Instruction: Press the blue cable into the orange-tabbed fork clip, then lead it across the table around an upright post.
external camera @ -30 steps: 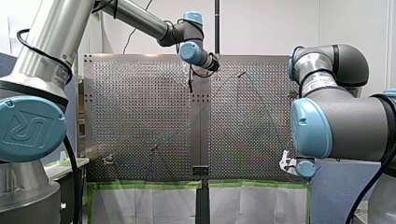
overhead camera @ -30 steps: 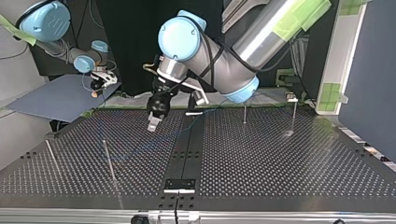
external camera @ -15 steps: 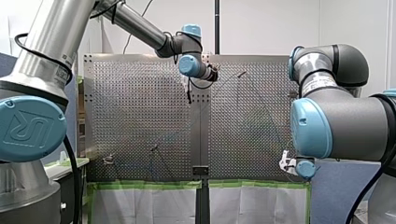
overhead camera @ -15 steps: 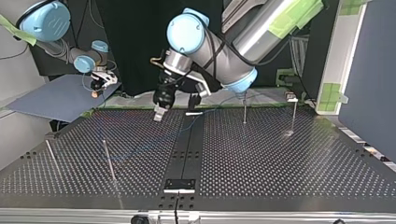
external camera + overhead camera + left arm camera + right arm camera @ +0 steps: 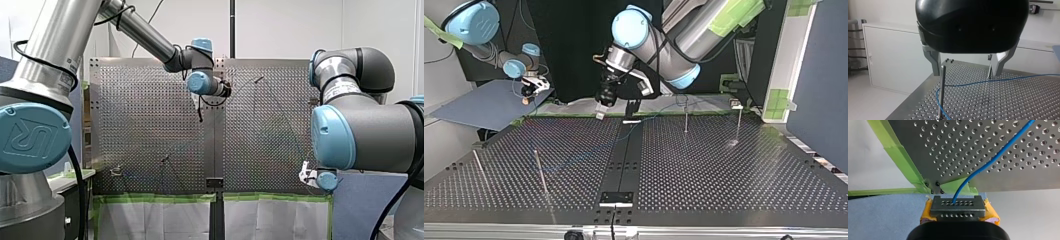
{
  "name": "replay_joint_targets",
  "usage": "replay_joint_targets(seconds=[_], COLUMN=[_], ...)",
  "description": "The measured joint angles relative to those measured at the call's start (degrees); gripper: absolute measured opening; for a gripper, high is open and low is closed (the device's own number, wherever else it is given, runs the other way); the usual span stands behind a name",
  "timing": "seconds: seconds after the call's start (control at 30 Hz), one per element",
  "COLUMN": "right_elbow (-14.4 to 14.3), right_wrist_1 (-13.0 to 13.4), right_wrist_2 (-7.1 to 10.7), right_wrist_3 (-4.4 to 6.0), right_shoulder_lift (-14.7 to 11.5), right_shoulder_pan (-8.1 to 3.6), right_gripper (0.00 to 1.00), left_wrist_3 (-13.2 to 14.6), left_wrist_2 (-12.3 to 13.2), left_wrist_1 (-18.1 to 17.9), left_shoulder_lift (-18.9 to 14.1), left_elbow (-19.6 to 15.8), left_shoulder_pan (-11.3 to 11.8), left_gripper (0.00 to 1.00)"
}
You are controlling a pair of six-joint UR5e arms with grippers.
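Two grippers, one blue cable [image 5: 988, 163].
My right gripper [image 5: 958, 207] clamps the cable's end; my left gripper [image 5: 966, 72] hangs spread above it, not touching, beside an upright post [image 5: 942, 92].

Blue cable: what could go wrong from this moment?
1. Only my right pincer grips the blue cable, off the edge of the table; a hard pull could drag it out of the grip.
2. The cable bends loosely round a post, so slack might ride up and off it.
3. Open and empty, my left pincer hangs near that post and may knock it.
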State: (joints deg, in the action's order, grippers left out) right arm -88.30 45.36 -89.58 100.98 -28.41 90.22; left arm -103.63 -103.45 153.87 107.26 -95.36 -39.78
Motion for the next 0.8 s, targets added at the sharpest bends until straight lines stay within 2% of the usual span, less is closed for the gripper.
replay_joint_targets(seconds=[0.8], right_elbow=[0.0], right_wrist_1=[0.0], right_wrist_2=[0.18], right_wrist_3=[-0.03], right_shoulder_lift=[0.0], right_shoulder_pan=[-0.01], right_gripper=[0.00], left_wrist_3=[0.1], left_wrist_2=[-0.2], left_wrist_1=[-12.7], left_shoulder_lift=[0.0], left_elbow=[-12.7], left_shoulder_pan=[0.0], left_gripper=[1.00])
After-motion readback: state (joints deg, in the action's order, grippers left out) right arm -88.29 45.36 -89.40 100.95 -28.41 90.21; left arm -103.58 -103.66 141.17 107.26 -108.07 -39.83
